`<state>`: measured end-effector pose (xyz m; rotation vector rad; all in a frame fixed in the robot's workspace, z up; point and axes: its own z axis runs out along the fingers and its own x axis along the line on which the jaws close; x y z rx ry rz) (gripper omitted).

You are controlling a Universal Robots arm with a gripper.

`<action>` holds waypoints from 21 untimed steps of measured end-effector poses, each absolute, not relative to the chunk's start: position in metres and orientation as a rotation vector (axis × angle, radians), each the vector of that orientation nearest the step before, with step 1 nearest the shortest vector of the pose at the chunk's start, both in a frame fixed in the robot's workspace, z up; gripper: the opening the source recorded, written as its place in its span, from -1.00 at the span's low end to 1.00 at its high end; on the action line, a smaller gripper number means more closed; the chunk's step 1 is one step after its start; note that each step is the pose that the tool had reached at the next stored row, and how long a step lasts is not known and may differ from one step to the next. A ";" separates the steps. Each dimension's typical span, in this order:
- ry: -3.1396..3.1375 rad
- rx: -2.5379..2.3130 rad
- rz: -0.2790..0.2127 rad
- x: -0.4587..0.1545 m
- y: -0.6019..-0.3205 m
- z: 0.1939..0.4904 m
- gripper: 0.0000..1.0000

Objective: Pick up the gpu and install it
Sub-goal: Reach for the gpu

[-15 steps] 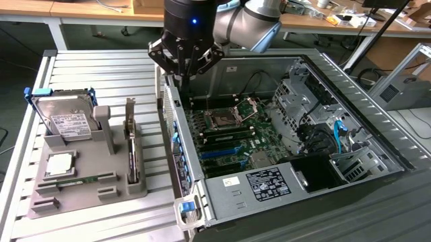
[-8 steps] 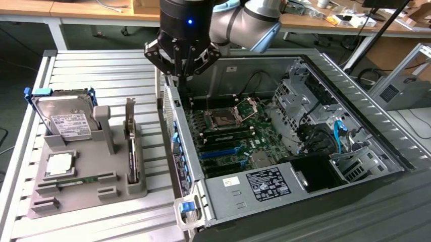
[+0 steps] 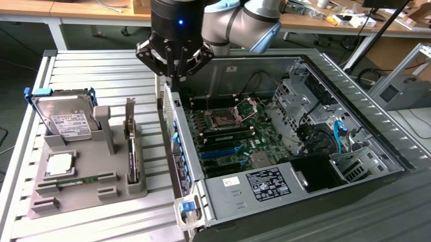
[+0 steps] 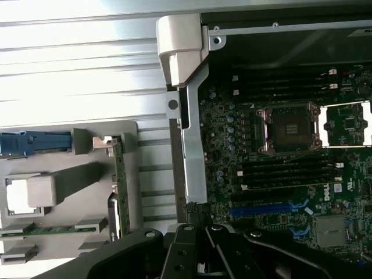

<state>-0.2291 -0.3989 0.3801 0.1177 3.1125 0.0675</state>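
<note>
Above the open computer case's (image 3: 229, 75) side wall, the exterior view shows you the gripper (image 3: 176, 74), jaws pinched together on nothing; the gpu (image 3: 131, 146) stands on edge in the grey holder (image 3: 81, 194), well clear of them. Your wrist view puts the gpu (image 4: 120, 186) beside the jaws, untouched.

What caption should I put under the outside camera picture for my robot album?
Gripper hovers over the open computer case's edge while the gpu stands upright in the gray holder.
</note>
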 end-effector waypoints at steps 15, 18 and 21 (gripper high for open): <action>3.113 0.118 0.063 -0.274 -0.399 0.379 -0.79; 3.112 0.117 0.061 -0.283 -0.399 0.379 -0.79; 3.112 0.118 0.060 -0.289 -0.399 0.378 -0.79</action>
